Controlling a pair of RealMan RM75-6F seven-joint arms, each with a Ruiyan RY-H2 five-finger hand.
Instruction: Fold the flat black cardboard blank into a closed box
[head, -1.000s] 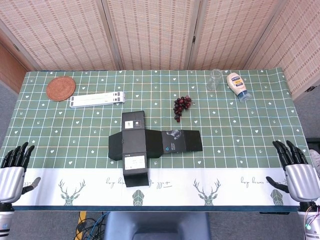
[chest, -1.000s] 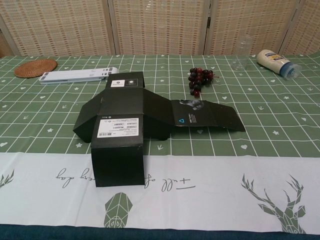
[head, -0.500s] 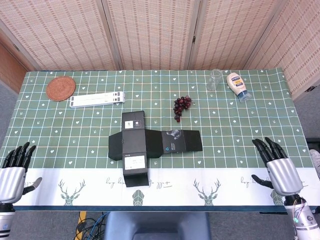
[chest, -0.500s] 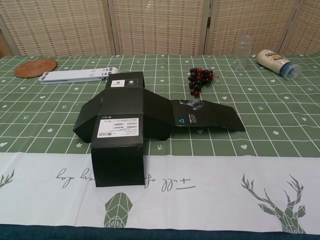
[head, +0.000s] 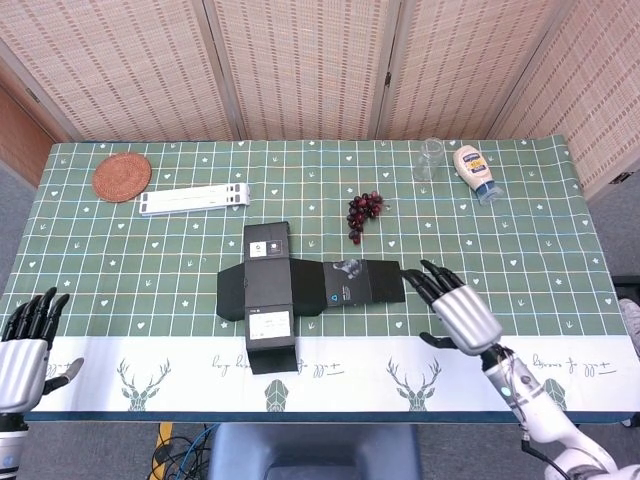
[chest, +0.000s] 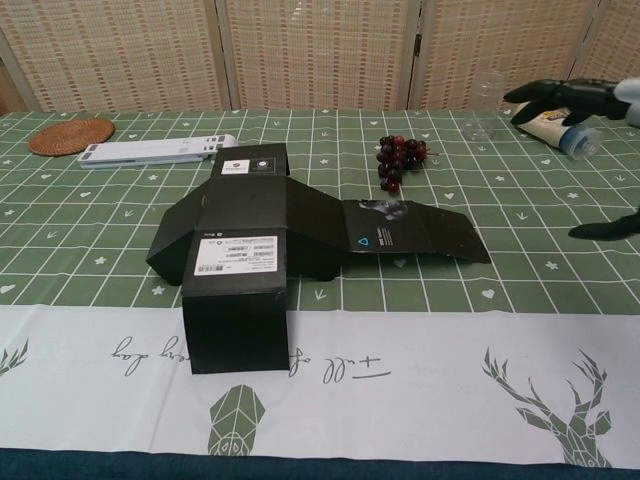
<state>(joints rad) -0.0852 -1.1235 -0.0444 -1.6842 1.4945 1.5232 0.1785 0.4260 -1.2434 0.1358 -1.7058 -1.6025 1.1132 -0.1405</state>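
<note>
While the left hand (head: 25, 345) sits half cut off at the bottom left corner of the head view, you can still see its fingers spread with nothing in them, and the chest view doesn't catch it at all. The right hand (head: 455, 310) is also loose and empty, fingers fanned out, hovering just right of the black cardboard blank (head: 300, 290); whether the fingertips actually touch the blank's right end, I can't tell. In the chest view only its dark fingertips (chest: 560, 95) poke in at the right edge, and they cover part of the mayo bottle (chest: 555, 122). The blank lies mid-table, mostly flat, in a cross shape with one flap reaching onto the white strip of the tablecloth (head: 150, 375) near the robot. Its printed labels are too small to read. Count-wise: one blank, one bunch of dark grapes (head: 363, 212) just behind it, one clear glass (head: 430, 158), one mayo bottle lying down, one round woven coaster (head: 121, 176), one white folding stand (head: 193, 199). The clutter sits toward the far edge, so there's bare cloth on both sides of the blank.
</note>
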